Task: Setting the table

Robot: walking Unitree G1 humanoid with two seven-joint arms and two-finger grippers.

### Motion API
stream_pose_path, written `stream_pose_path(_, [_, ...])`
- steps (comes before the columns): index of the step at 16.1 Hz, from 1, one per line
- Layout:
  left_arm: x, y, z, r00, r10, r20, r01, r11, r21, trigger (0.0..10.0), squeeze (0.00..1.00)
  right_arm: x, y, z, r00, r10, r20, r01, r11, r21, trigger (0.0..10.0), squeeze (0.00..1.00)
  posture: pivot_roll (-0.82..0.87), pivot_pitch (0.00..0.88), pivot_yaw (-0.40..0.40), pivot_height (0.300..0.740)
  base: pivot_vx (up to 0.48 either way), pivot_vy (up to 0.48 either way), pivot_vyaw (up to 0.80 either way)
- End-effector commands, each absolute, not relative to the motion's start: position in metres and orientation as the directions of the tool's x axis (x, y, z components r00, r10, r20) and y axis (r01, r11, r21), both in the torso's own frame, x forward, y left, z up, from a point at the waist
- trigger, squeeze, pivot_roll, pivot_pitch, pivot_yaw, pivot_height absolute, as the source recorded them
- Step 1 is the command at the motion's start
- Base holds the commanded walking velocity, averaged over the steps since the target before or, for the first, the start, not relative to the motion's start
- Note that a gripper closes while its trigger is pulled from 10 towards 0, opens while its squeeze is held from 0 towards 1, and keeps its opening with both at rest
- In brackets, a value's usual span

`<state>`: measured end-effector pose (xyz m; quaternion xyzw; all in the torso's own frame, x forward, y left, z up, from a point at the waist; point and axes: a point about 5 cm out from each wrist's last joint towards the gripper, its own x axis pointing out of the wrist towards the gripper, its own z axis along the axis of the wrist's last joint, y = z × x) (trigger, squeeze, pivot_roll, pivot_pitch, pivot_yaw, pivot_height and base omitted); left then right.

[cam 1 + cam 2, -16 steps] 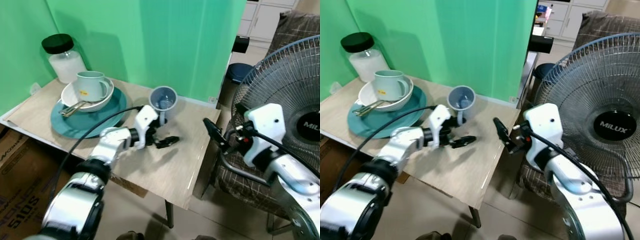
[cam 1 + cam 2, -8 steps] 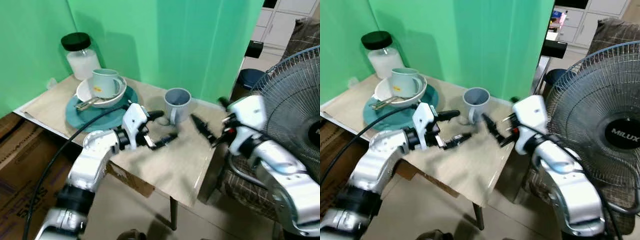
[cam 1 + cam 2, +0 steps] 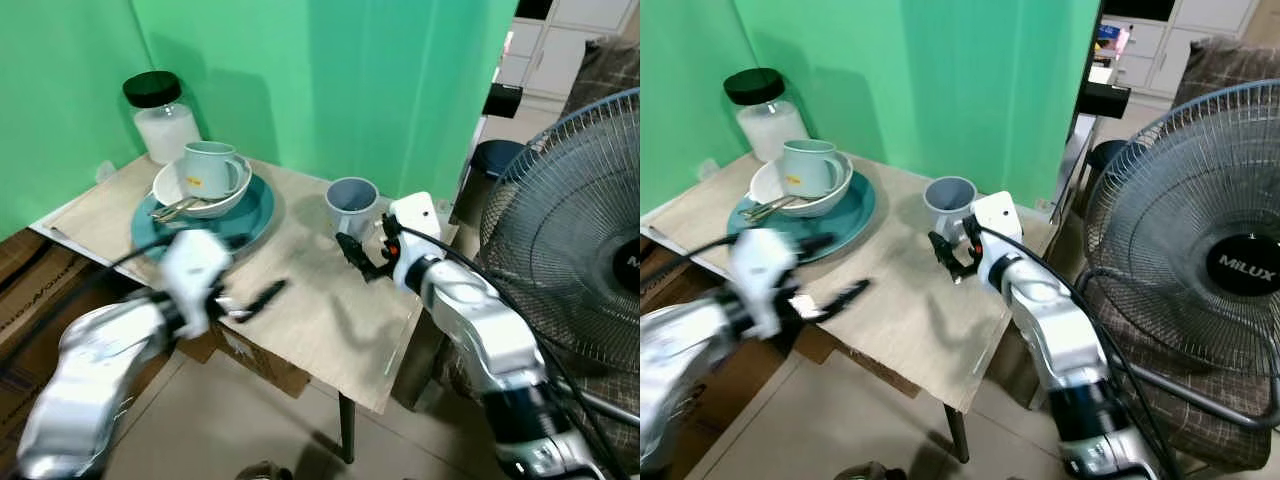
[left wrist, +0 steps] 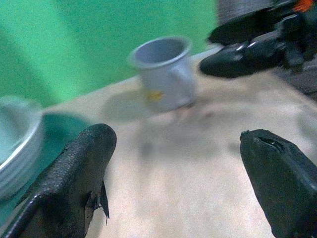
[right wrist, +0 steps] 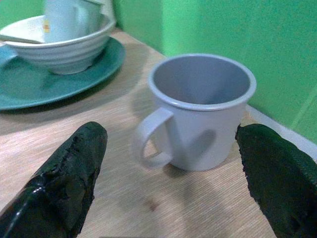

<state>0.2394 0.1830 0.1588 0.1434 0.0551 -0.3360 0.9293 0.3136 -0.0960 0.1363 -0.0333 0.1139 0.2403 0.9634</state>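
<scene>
Right wrist view: the right claw (image 5: pixel 168 168) is spread wide, its fingers flanking the grey mug (image 5: pixel 200 109) just ahead, not touching it. Beyond sit the white bowl (image 3: pixel 200 195) and pale mug (image 3: pixel 210 165), stacked on the teal plate (image 3: pixel 245 215), so nothing is laid out. Half a second ago this claw was still off to the right of the mug; the left claw (image 3: pixel 250 300), also spread, has retreated to the table (image 3: pixel 330 330) edge.

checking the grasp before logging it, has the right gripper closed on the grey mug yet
No, in the right wrist view the grey mug stands free on the table with the right gripper open, its fingers wide apart short of it.
</scene>
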Motion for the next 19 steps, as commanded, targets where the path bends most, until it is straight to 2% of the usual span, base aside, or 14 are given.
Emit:
stream_pose_path(1, [0.231, 0.194, 0.162, 0.816, -0.540, -0.207, 0.578, 0.776, 0.251, 10.0, 0.00, 0.320, -0.091, 0.133, 0.863, 0.452, -0.226, -0.459, 0.888, 0.026, 10.0, 1.00, 0.04, 0.000, 0.049, 0.740, 0.000, 0.000, 0.00])
stream_pose_path(2, [0.225, 0.201, 0.161, 0.846, -0.488, -0.217, 0.532, 0.804, 0.265, 10.0, 0.00, 0.323, -0.084, 0.129, 0.859, 0.458, -0.229, -0.460, 0.887, 0.051, 10.0, 1.00, 0.06, 0.000, 0.037, 0.740, 0.000, 0.000, 0.00])
stream_pose_path(5, [0.213, 0.213, 0.158, 0.900, -0.376, -0.221, 0.427, 0.863, 0.271, 10.0, 0.00, 0.333, -0.075, 0.120, 0.881, 0.396, -0.260, -0.409, 0.913, 0.005, 10.0, 1.00, 0.08, 0.000, 0.017, 0.740, 0.000, 0.000, 0.00])
stream_pose_path(8, [0.198, 0.205, 0.153, 0.877, -0.418, -0.239, 0.467, 0.857, 0.217, 10.0, 0.00, 0.342, -0.058, 0.116, 0.887, 0.381, -0.263, -0.388, 0.921, 0.027, 10.0, 1.00, 0.08, 0.001, 0.018, 0.740, 0.000, 0.000, 0.00])
stream_pose_path(11, [0.194, 0.199, 0.149, 0.860, -0.441, -0.256, 0.494, 0.846, 0.202, 10.0, 0.00, 0.351, -0.063, 0.110, 0.919, 0.247, -0.307, -0.274, 0.961, -0.047, 10.0, 1.00, 0.08, 0.001, 0.017, 0.740, 0.000, 0.000, 0.00])
stream_pose_path(12, [0.193, 0.198, 0.149, 0.855, -0.449, -0.259, 0.502, 0.841, 0.201, 10.0, 0.00, 0.353, -0.063, 0.110, 0.922, 0.231, -0.309, -0.258, 0.965, -0.048, 10.0, 0.96, 0.09, 0.002, 0.016, 0.740, 0.000, 0.000, 0.00])
stream_pose_path(13, [0.190, 0.193, 0.150, 0.832, -0.485, -0.269, 0.537, 0.825, 0.174, 10.0, 0.00, 0.358, -0.058, 0.108, 0.927, 0.202, -0.317, -0.217, 0.976, -0.012, 10.0, 0.00, 0.09, 0.002, 0.016, 0.740, 0.000, 0.000, 0.00])
stream_pose_path(17, [0.187, 0.187, 0.149, 0.814, -0.509, -0.279, 0.562, 0.811, 0.161, 10.0, 0.00, 0.360, -0.055, 0.104, 0.930, 0.165, -0.329, -0.165, 0.986, 0.029, 10.0, 0.00, 0.09, 0.001, 0.017, 0.740, 0.000, 0.000, 0.00])
stream_pose_path(18, [0.187, 0.187, 0.149, 0.812, -0.511, -0.281, 0.565, 0.810, 0.159, 10.0, 0.00, 0.361, -0.055, 0.103, 0.933, 0.154, -0.324, -0.154, 0.988, 0.027, 9.4, 0.00, 0.09, 0.000, 0.017, 0.740, 0.000, 0.000, 0.00])
stream_pose_path(19, [0.187, 0.186, 0.149, 0.810, -0.513, -0.283, 0.567, 0.808, 0.157, 10.0, 0.00, 0.362, -0.055, 0.103, 0.936, 0.150, -0.319, -0.148, 0.989, 0.029, 0.9, 0.00, 0.09, 0.000, 0.017, 0.740, 0.000, 0.000, 0.00])
